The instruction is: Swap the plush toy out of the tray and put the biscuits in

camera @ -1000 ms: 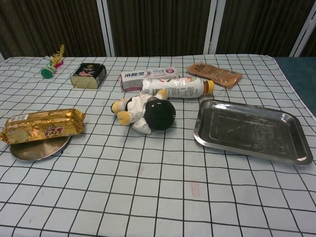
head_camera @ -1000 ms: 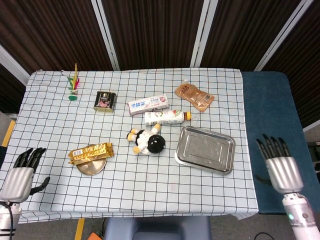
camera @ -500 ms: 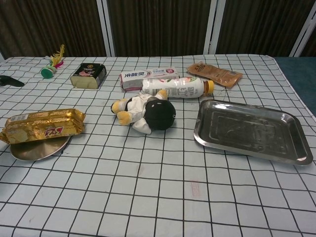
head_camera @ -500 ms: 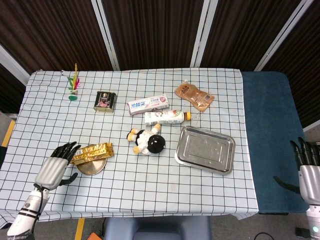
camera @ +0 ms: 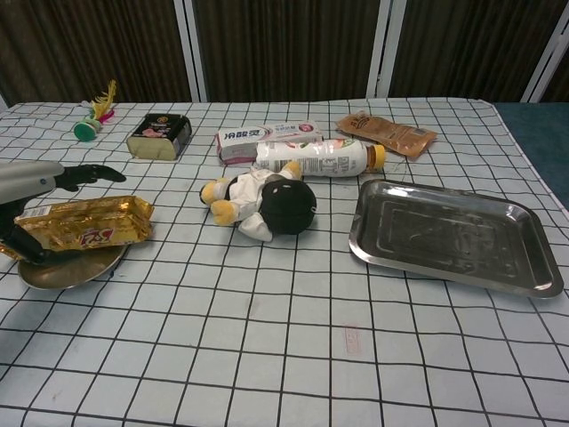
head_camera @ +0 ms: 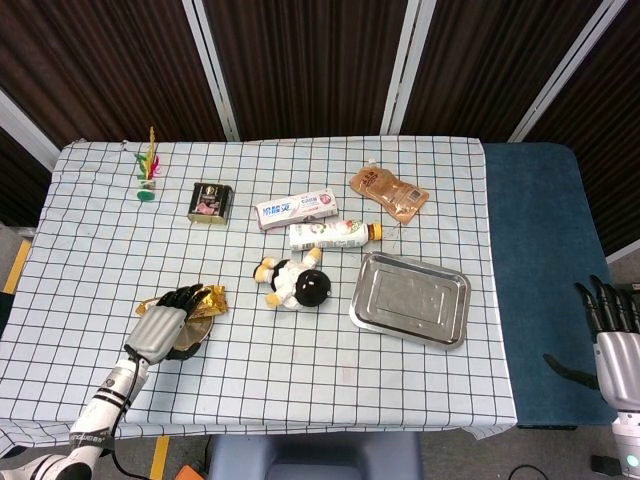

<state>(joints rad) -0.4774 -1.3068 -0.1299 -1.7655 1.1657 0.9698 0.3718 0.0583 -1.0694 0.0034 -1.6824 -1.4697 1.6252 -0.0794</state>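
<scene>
Left hand [head_camera: 168, 318] hovering over biscuits [camera: 78, 222], fingers apart, gripping nothing. Right hand [head_camera: 615, 335] idling off desk, fingers apart. Risk: slick wrapper slipping off small plate [camera: 71, 269].

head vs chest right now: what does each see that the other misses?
Head view only: the right hand, open, off the table beside the dark blue surface, and the whole left forearm.

Chest view only: nothing extra, only a low side look at the left hand's fingers over the biscuits.

Both: the left hand over the gold biscuit packet on the round metal plate, the black-and-white plush toy lying on the cloth beside the empty steel tray, the white bottle, toothpaste box, brown pouch, dark tin and feather shuttlecock.
</scene>
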